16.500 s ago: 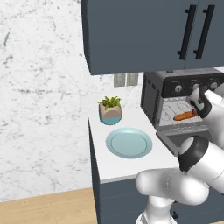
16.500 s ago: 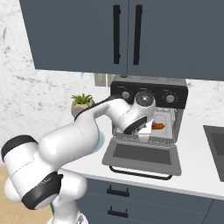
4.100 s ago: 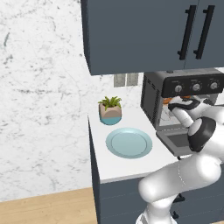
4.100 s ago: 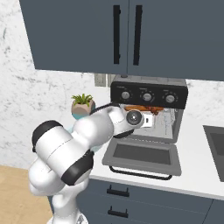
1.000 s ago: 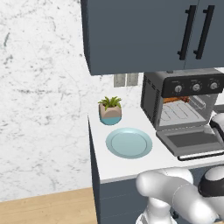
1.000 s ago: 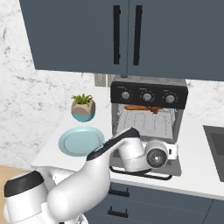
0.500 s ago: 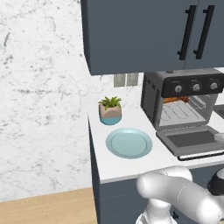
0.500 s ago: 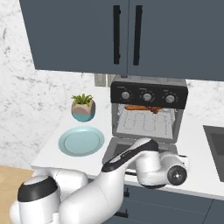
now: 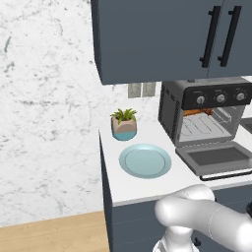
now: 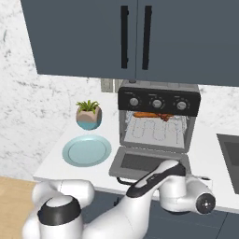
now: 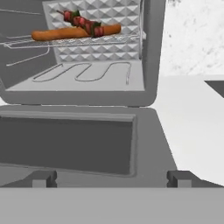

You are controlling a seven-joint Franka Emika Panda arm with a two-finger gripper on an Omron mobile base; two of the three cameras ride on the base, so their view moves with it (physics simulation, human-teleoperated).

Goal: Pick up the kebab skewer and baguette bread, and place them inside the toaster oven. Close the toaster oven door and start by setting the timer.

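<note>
Claw [image 11: 112,180] spread wide, empty, facing your dropped dark grey oven door [image 11: 70,144]; orange-brown baguette [image 11: 72,32] and meat skewer [image 11: 83,22] sit on the rack.

One toaster oven [image 10: 158,121] stood on the tabletop [image 9: 129,184], with one toaster oven door [image 10: 148,163] lowered and three round knobs [image 10: 157,103] on its control strip. On the rack inside lay one baguette bread [image 11: 65,33] and one kebab skewer [image 11: 83,22]. Also counted were one light blue plate [image 9: 145,160], one potted plant [image 9: 124,125], and two black handles [image 10: 135,37] on the upper cabinet doors.
</note>
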